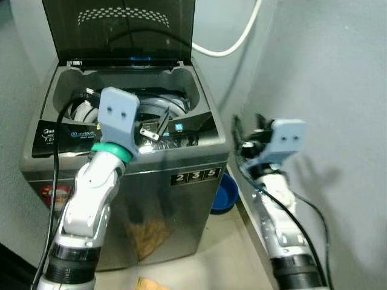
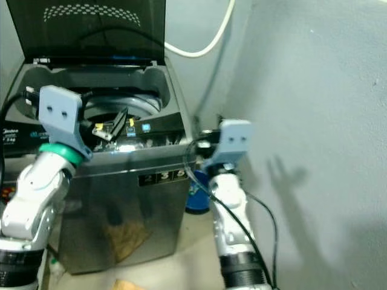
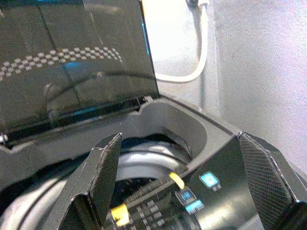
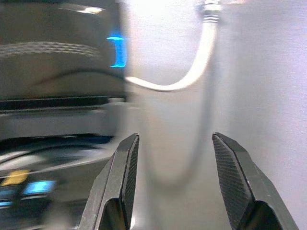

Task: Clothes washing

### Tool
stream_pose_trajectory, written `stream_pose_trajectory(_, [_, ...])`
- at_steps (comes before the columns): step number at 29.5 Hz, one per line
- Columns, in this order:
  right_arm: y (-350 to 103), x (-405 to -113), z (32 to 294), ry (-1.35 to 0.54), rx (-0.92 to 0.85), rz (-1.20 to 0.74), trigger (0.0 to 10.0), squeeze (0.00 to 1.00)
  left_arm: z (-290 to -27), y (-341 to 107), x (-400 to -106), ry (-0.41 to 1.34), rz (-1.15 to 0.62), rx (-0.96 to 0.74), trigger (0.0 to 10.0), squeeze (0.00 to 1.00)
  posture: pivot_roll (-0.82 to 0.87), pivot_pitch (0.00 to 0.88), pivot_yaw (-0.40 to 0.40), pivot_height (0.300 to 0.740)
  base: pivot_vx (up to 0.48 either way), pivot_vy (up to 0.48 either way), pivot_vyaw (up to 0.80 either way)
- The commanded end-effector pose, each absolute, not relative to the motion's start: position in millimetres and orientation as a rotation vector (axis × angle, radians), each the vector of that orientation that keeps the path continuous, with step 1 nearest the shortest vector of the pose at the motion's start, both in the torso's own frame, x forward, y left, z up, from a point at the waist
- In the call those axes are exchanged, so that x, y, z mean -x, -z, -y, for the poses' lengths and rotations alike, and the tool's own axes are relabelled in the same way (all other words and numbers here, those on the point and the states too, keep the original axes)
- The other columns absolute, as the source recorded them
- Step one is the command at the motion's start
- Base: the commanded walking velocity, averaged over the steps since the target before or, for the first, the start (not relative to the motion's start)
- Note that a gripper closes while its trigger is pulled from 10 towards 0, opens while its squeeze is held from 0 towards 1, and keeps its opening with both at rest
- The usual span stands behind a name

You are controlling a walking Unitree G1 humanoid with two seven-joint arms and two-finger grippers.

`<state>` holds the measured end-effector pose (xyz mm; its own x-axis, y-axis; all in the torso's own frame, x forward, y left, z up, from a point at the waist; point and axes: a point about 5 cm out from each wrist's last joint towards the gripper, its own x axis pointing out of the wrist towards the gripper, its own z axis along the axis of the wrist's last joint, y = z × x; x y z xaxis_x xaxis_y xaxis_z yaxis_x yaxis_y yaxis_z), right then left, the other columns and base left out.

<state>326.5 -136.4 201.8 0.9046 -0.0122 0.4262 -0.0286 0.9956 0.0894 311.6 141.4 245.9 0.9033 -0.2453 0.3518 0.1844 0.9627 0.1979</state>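
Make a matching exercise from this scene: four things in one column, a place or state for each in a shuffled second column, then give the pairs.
Things:
1. washing machine lid
2. blue basin
3. white hose
4. left gripper

Places or states:
A. on the floor beside the washer
B. raised open
C. over the control panel, fingers apart
D. hanging along the back wall

Pairs: 1-B, 2-A, 3-D, 4-C

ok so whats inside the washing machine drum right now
With the lid up, the washing machine shows its grey drum rim. No clothes are visible, but the left gripper and arm cover much of the opening, and the drum's bottom is hidden.
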Motion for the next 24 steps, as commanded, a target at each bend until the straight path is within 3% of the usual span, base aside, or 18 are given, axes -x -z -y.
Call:
stream_pose_trajectory(1, [-203.6, -324.3, 144.8, 0.044, -0.084, 0.439, 10.0, 0.00, -136.2, -244.9, -308.7, 0.224, 0.396, -0.166, 10.0, 0.00, 0.13, 0.000, -0.018, 0.740, 0.000, 0.000, 0.00])
stream_pose_trajectory(9, [-207.4, -323.0, 150.1, 0.069, -0.043, 0.444, 10.0, 0.00, -133.5, -241.0, -308.5, 0.204, 0.391, -0.131, 10.0, 0.00, 0.12, 0.000, 0.006, 0.740, 0.000, 0.000, 0.00])
stream_pose_trajectory(24, [-189.7, -326.0, 146.8, 0.080, -0.035, 0.364, 10.0, 0.00, -141.9, -222.7, -320.2, 0.115, 0.328, -0.060, 10.0, 0.00, 0.12, 0.000, -0.038, 0.740, 0.000, 0.000, 0.00])
